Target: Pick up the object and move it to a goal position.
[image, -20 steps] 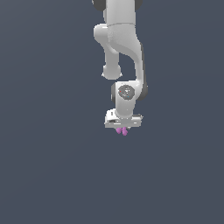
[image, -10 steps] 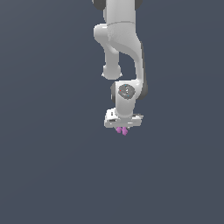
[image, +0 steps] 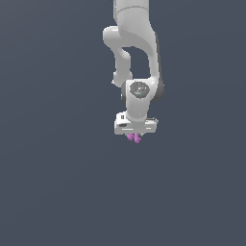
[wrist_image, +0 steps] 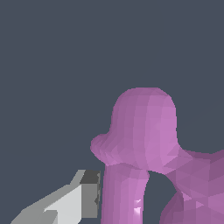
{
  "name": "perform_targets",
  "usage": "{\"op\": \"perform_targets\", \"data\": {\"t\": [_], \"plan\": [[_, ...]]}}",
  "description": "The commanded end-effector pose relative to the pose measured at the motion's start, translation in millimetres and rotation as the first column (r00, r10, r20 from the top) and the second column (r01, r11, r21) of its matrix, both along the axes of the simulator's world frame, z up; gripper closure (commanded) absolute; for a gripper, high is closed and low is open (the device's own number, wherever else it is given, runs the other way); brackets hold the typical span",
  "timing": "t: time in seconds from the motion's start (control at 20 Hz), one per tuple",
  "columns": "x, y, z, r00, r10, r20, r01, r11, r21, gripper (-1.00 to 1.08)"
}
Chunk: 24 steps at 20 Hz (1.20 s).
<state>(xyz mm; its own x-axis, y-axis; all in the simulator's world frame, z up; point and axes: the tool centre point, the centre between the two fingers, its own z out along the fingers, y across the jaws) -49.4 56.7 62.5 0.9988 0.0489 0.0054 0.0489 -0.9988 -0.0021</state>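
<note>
The white arm's hand points down, closed on the pink-magenta two-pronged object; one grey fingertip presses its side.

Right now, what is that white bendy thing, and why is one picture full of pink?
The white bendy thing is a robot arm in a computer-made world. One picture looks at it from outside. At its bottom end is a claw, and a tiny pink object sticks out below it, apparently pinched. The other picture comes from a camera on the arm's wrist, so the same pink object looks huge, beside one grey claw finger. Everything else is plain dark grey; no table shows.
</note>
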Motion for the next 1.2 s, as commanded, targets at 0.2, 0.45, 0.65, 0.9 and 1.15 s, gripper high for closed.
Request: {"op": "perform_targets", "data": {"t": [0.2,0.45,0.65,0.9,1.15], "plan": [[-10,-3,54,1.000,-0.001,0.000,0.001,1.000,0.000,1.08],[-19,-5,107,1.000,-0.002,-0.002,0.002,1.000,-0.001,1.08],[-26,-7,152,1.000,-0.002,-0.002,0.002,1.000,-0.001,1.08],[-34,-10,202,1.000,-0.003,-0.003,0.003,1.000,-0.001,1.08],[-39,-12,242,1.000,-0.004,-0.004,0.004,1.000,-0.002,1.08]]}}
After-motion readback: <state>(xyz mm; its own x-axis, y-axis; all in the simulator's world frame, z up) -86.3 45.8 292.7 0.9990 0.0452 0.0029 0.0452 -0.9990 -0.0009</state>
